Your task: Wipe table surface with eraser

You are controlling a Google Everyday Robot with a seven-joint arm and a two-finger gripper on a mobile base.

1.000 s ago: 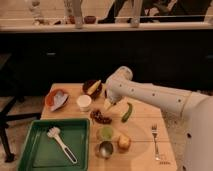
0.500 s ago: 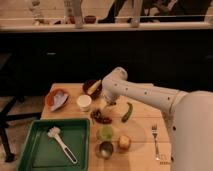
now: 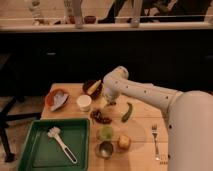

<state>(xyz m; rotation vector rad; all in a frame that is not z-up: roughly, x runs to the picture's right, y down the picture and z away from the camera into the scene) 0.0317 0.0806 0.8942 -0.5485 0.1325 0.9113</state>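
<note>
Gripper (image 3: pixel 109 103): hangs pointing down below the white wrist, close over the table surface (image 3: pixel 142 129). We read its jaws as standing apart, with nothing between them.
Eraser (image 3: pixel 101 117): a pale cream block lying flat on the planks, just beneath the gripper and not touching it.
Change: over the last second the wrist has edged slightly sideways and the forearm has sunk a little. The jaws have stayed wide, and we see no object displaced.
Meaning: we judge this the approach stage. The eraser is not yet picked up and no wiping has begun. The gripper must still drop over the block and close.
Close neighbours: the dark bowl (image 3: pixel 92 87) lies just behind the gripper, the white cup (image 3: pixel 84 102) beside it, and the green pepper (image 3: pixel 127 111) on the other side.
Risk: we expect little room to descend without nudging the cup or the bowl.
Outer field: the green tray (image 3: pixel 30 150) with a brush (image 3: pixel 62 144) inside, and the fork (image 3: pixel 155 140), all well apart from the eraser.
</note>
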